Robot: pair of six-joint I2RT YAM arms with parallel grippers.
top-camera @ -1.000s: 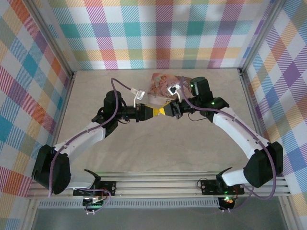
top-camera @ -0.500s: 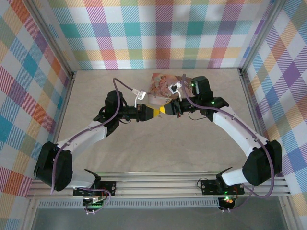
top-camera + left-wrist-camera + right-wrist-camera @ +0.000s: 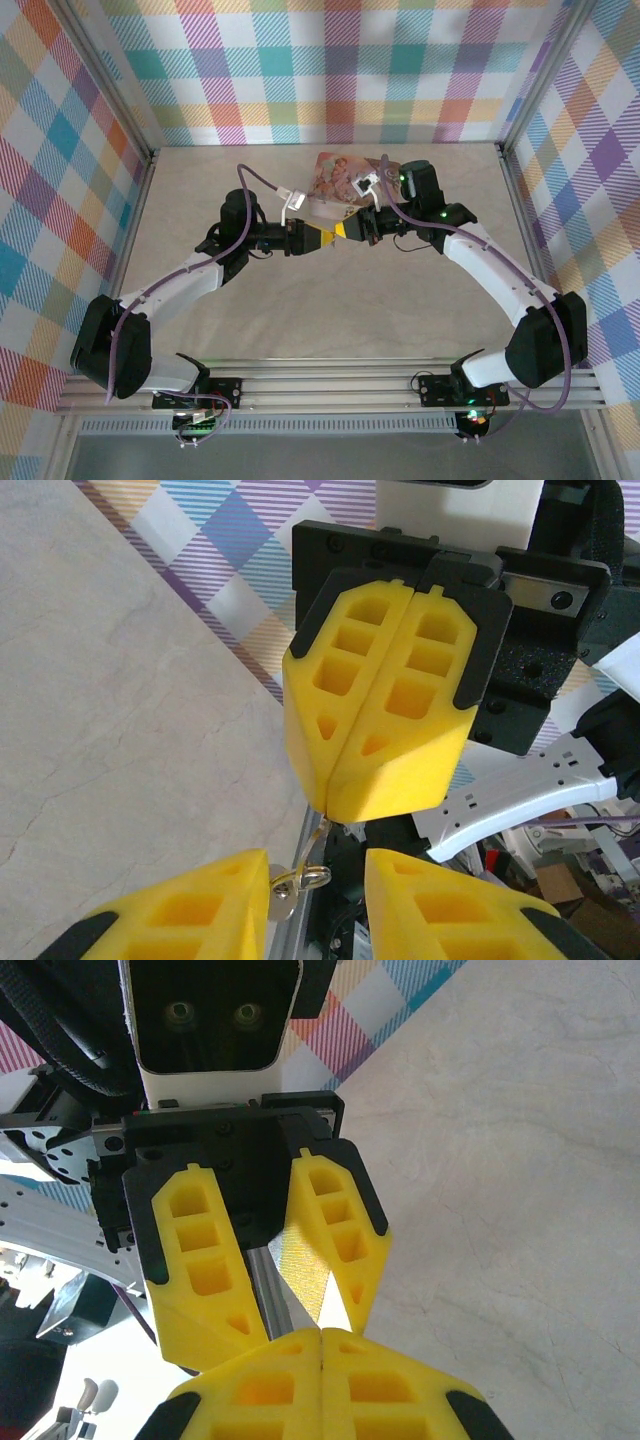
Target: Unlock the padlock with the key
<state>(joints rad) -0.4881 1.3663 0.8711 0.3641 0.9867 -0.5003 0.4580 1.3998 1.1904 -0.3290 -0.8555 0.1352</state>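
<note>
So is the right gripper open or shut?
Shut: on the right gripper, the yellow fingers press together, no gap, in both wrist views.

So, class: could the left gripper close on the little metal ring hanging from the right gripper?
Probably yes. The left gripper is open, its fingers either side of the metal ring, which dangles below the shut right gripper. Nothing sits between them; the ring lies close to one finger.

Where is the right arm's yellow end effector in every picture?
Top external: right end effector mid-table, facing the left end effector.
Left wrist: right end effector at centre, shut.
Right wrist: right end effector at bottom edge, shut.
Shared landmark: the open left end effector, bottom of left wrist, upper middle of right wrist.
</note>
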